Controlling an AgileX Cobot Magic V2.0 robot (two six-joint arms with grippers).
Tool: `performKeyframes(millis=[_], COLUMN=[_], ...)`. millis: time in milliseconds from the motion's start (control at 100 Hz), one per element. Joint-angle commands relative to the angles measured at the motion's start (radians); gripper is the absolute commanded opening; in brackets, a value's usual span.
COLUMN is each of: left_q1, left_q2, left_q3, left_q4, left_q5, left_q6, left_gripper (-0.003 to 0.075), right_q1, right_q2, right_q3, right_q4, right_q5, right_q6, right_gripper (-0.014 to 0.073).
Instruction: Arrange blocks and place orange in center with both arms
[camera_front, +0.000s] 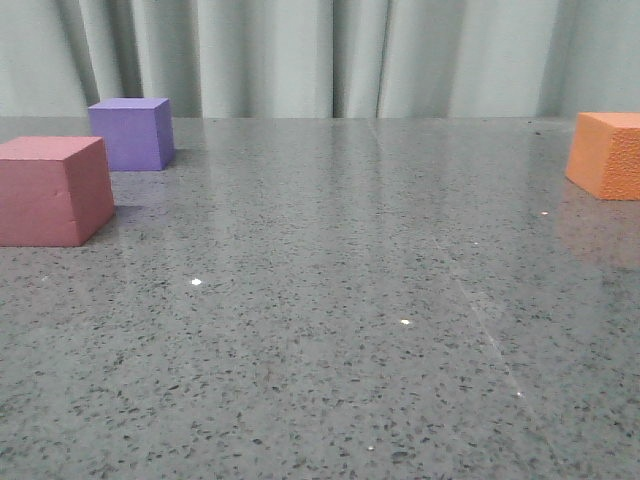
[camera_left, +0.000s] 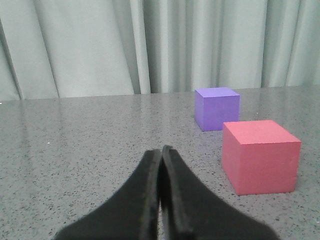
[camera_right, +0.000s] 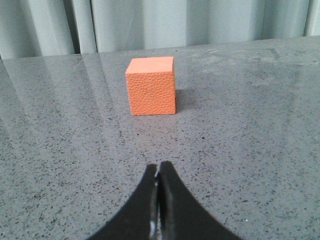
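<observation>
Pink-red block (camera_front: 52, 190) far left of counter (camera_front: 330, 300), well apart from orange block. Purple block (camera_front: 131, 133) just behind it, near curtain (camera_front: 300, 55). Counter centre bare, likely kept as slot for orange. Orange block (camera_front: 607, 154) at far right edge, cut by frame.

Left tool (camera_left: 160, 155): fingers pressed together, holding nothing, short of pink-red block (camera_left: 260, 156). Right tool (camera_right: 158, 172): same, aimed at orange block (camera_right: 150, 85), probably staged for pickup.

No containers in view.

Speckled grey table (camera_front: 330, 350) — orange (camera_front: 608, 153), purple (camera_front: 132, 133), pink-red (camera_front: 52, 190) cubes — black claws (camera_left: 161, 152).
</observation>
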Motion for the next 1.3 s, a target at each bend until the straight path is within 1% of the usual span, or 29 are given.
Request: performKeyframes(millis=[0,560,710,770,890,980,1080,1150,1220,1290], left_q1=[-0.007,-0.007,-0.007,-0.007,-0.007,-0.007,-0.007,-0.007,-0.007,-0.007], left_q2=[-0.033,-0.033,-0.033,-0.033,-0.033,-0.033,-0.033,-0.033,-0.033,-0.033], left_q3=[0.054,0.054,0.054,0.054,0.054,0.054,0.054,0.054,0.054,0.054], left_q4=[-0.008,-0.008,-0.008,-0.008,-0.008,-0.008,-0.008,-0.008,-0.008,-0.008], left_q5=[-0.077,-0.077,-0.077,-0.077,-0.077,-0.077,-0.077,-0.077,-0.077,-0.077], left_q6=[-0.005,-0.005,-0.005,-0.005,-0.005,-0.005,-0.005,-0.005,-0.005,-0.005], left_gripper=[-0.0019,-0.0019,-0.0019,-0.0019,-0.0019,-0.0019,-0.0019,-0.0019,-0.0019,-0.0019], right_q1=[-0.006,-0.006,-0.006,-0.006,-0.006,-0.006,-0.006,-0.006,-0.006,-0.006], right_q2=[-0.020,-0.020,-0.020,-0.018,0.005,0.075,0.217,0.328,0.441,0.550], right_q3=[-0.015,-0.015,-0.017,-0.034,-0.130,-0.250,-0.404,-0.511,-0.614,-0.701], right_q4=[-0.002,-0.002,-0.002,-0.002,0.000,0.016,0.016,0.016,0.016,0.016], right_q5=[-0.084,-0.089,-0.202,-0.208,-0.107,0.035,0.201,0.292,0.356,0.387], right_q6=[-0.006,-0.006,-0.005,-0.003,0.007,0.041,0.066,0.066,0.065,0.065], right_gripper=[-0.0067,-0.0067,-0.0067,-0.0067,-0.0067,-0.0067,-0.0067,-0.0067,-0.0067,-0.0067])
